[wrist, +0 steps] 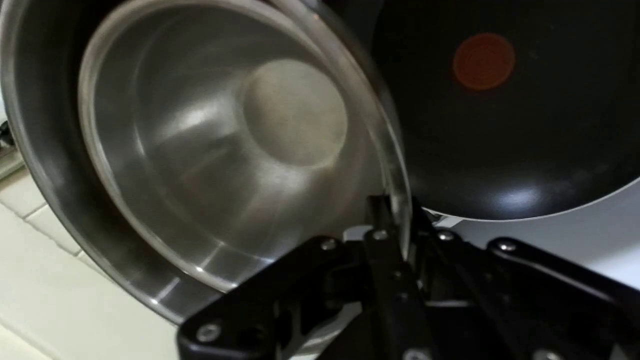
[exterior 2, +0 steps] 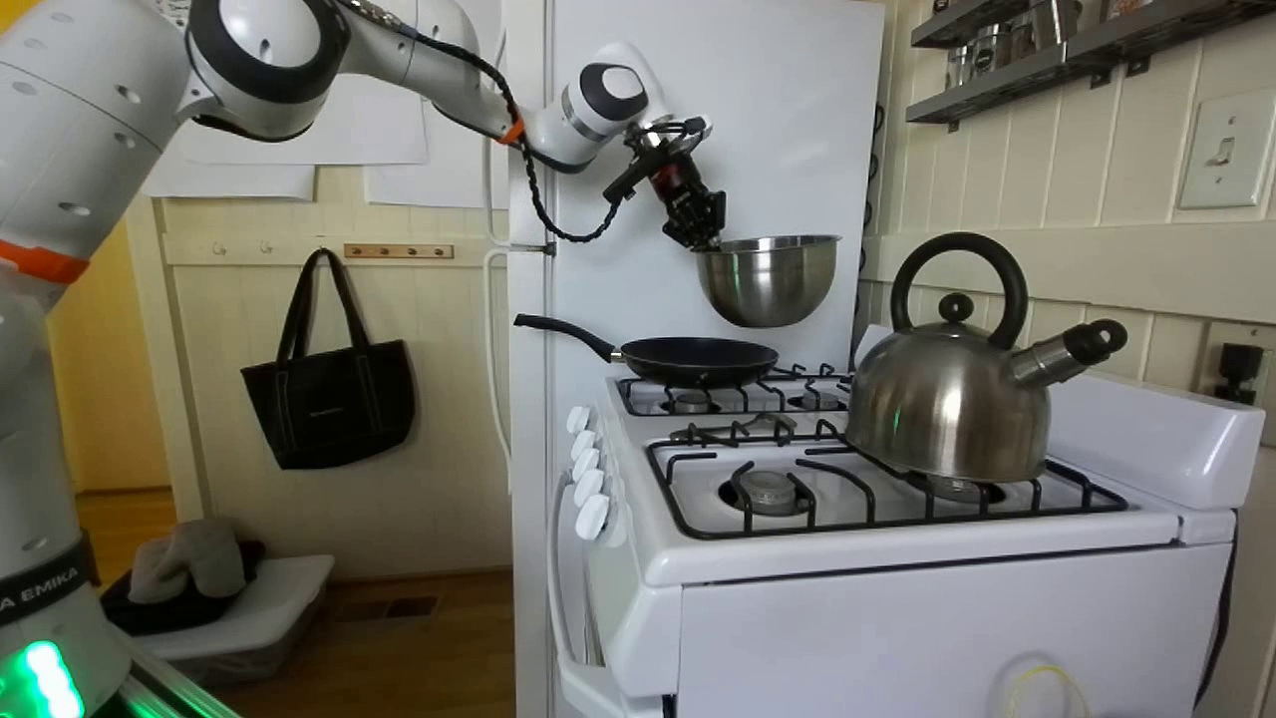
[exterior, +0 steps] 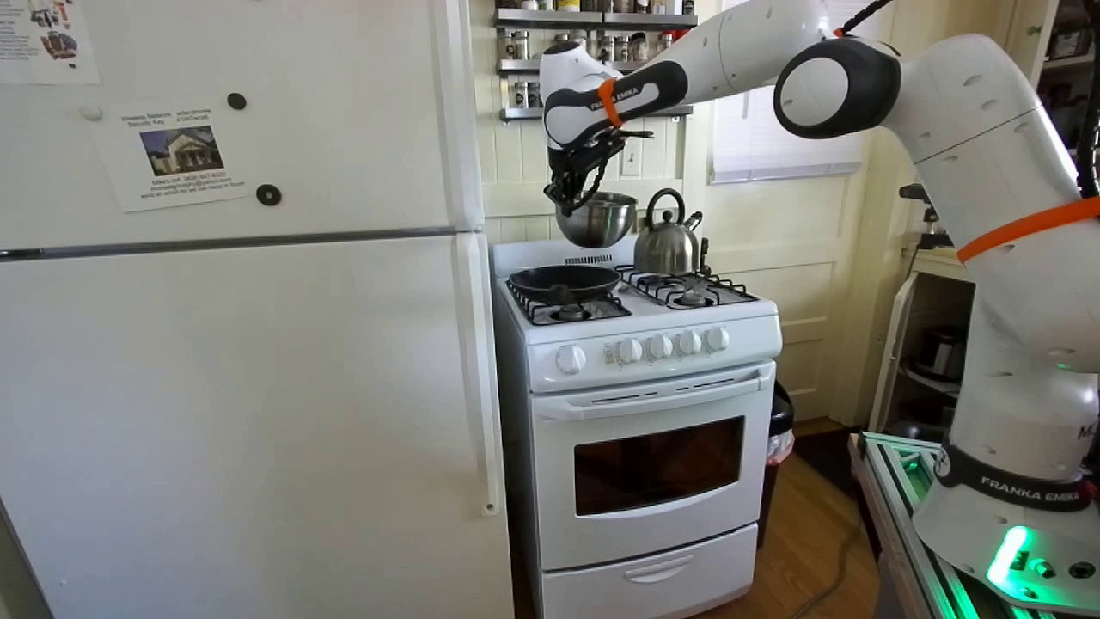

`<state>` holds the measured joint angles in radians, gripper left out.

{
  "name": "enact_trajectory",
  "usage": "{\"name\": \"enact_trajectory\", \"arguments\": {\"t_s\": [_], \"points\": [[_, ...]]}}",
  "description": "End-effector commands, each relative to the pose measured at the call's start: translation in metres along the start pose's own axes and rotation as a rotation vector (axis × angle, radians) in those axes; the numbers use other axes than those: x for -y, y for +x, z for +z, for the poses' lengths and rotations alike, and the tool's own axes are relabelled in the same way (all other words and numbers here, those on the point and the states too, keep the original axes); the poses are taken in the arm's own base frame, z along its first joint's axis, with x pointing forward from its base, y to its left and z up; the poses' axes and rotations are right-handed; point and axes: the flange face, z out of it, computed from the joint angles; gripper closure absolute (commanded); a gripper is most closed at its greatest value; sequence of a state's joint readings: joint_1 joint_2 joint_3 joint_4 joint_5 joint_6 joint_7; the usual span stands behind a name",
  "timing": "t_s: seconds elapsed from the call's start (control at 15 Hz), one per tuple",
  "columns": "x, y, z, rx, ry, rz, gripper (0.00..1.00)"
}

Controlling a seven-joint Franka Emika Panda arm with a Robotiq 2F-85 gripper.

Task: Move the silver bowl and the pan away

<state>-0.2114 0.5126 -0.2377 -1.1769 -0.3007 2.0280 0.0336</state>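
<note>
My gripper (wrist: 399,209) pinches the silver bowl (exterior 2: 770,289) by its rim, aloft over the stove (exterior: 662,468) | lift looks done, set-down pending | pan (exterior 2: 698,361) rests on the stove, its move apparently all ahead

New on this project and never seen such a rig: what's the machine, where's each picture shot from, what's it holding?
The machine is a white robot arm ending in a black, two-fingered pincer. Two pictures are taken from outside the robot, from different places, both facing the stove. The third is the wrist view, looking past the pincer into the silver bowl.

The pincer is closed on the bowl's rim and holds it in the air above the stove. On the burners sit the dark, shallow pan and a metal kettle with an arched black handle.
</note>
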Motion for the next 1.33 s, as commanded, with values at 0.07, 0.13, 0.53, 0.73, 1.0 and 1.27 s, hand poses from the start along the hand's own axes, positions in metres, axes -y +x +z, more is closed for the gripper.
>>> {"name": "enact_trajectory", "arguments": {"t_s": [0.07,0.13,0.53,0.73,1.0,1.27], "points": [[-0.003,0.022,-0.005,0.019,0.087,0.07,0.97],[-0.005,0.023,-0.007,0.017,0.076,0.082,0.97],[-0.045,-0.013,-0.032,0.051,-0.19,0.25,0.97],[-0.066,-0.047,-0.038,0.137,-0.314,0.325,0.97],[-0.066,-0.096,-0.035,0.333,-0.421,0.356,0.97],[-0.068,-0.074,-0.02,0.305,-0.363,0.364,0.89]]}}
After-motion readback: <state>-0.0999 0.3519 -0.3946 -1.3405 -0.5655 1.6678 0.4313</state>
